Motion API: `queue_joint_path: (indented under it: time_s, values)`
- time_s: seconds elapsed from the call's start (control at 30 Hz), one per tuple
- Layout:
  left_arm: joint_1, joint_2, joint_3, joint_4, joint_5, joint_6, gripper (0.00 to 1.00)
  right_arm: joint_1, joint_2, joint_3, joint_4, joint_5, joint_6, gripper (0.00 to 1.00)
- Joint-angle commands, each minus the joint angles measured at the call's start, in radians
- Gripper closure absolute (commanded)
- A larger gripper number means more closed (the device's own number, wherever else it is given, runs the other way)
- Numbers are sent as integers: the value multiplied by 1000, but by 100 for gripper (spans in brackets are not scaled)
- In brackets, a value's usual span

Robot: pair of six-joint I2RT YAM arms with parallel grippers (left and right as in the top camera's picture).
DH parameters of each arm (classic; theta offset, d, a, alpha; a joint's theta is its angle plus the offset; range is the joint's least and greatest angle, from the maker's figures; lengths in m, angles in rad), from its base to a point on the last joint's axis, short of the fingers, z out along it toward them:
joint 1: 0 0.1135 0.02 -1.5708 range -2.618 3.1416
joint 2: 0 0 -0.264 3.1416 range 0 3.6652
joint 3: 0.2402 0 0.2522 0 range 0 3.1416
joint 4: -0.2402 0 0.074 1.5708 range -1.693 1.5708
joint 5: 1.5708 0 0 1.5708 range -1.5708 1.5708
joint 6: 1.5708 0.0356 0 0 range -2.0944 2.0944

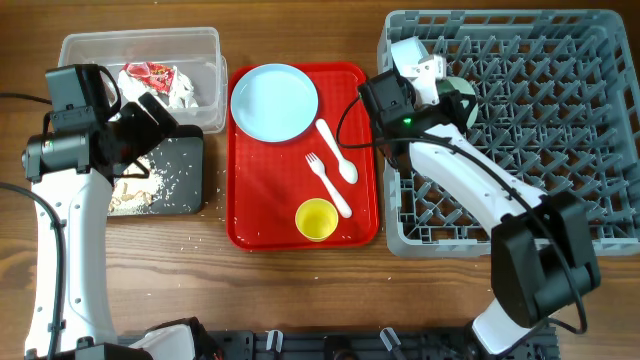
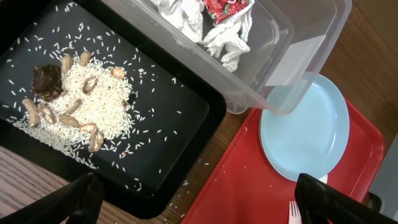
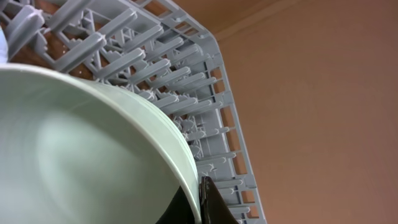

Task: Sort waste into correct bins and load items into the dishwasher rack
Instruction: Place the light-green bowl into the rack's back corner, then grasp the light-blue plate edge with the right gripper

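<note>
My right gripper is shut on the rim of a pale blue-white bowl at the grey dishwasher rack's far-left corner; one finger presses its outside. Only one bowl shows. My left gripper is open and empty, above the black tray's far edge by the clear tub. Rice-like scraps with a brown lump lie in the black tray. The clear tub holds the red-and-white wrapper and white napkins. The plate, spoon, fork and yellow cup lie on the red tray.
Loose grains lie on the wooden table between the black tray and the red tray. The rack's upright pegs stand close behind the held bowl. The right arm's base sits at the table's front right.
</note>
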Motion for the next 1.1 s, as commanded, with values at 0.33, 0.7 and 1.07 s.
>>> queue_joint_path:
  time_s: [0.33, 0.7, 1.07]
  values:
    - [5, 2, 8, 2, 1, 1, 0, 175, 18, -3, -58, -290, -156, 23]
    - [5, 2, 8, 2, 1, 1, 0, 179, -40, 94, -53, -521, -122, 2]
    - [5, 2, 8, 3, 1, 1, 0, 166, -77, 145, 290, -1208, 259, 10]
